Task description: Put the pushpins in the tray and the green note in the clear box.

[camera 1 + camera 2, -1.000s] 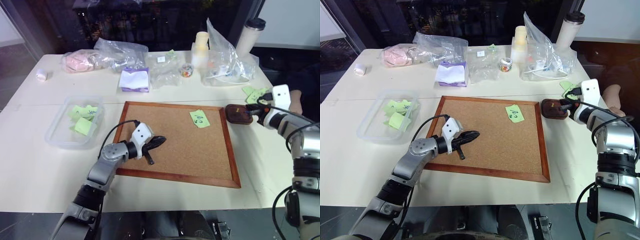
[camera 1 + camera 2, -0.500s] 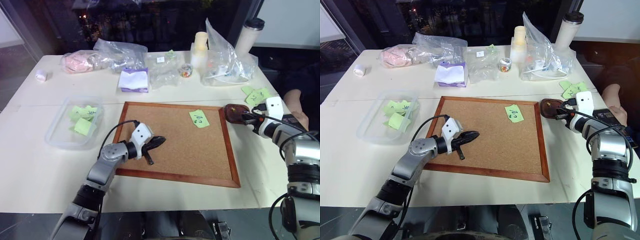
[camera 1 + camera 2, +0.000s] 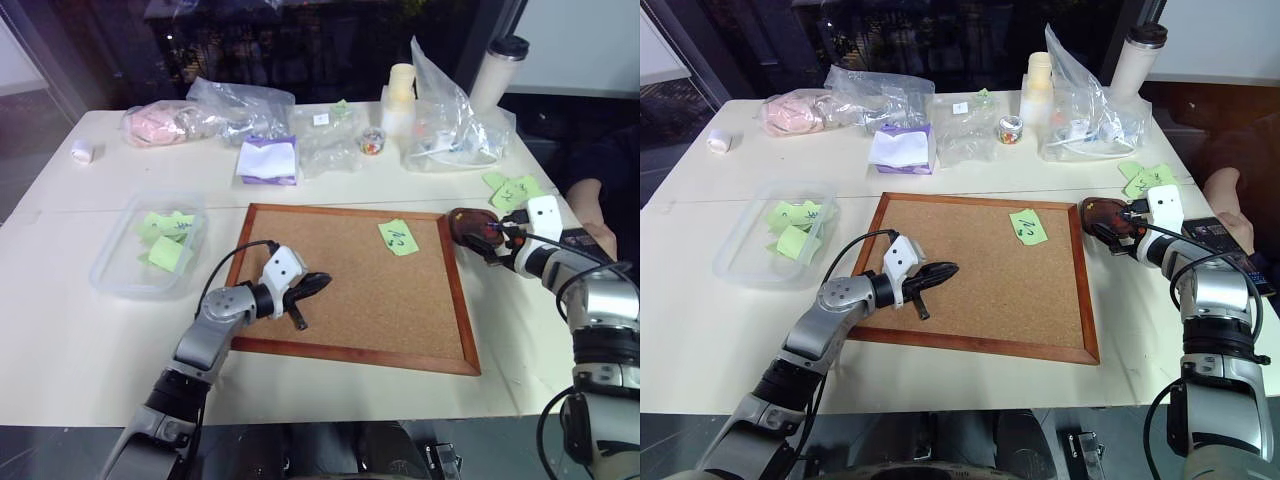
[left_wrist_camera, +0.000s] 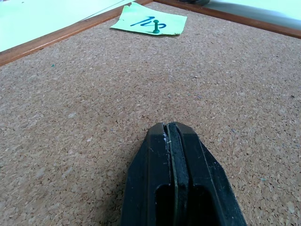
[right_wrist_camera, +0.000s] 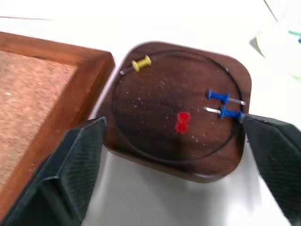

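- The tray [image 5: 181, 110] is sitting beside the cork board [image 3: 360, 285], holding four pushpins [image 5: 182, 121].
- The right gripper [image 5: 174, 155] is hovering over it, fingers wide, evidently after a release.
- The green note [image 3: 398, 237] is lying pinned on the board; the left gripper [image 4: 171, 136] is resting shut nearby, empty.
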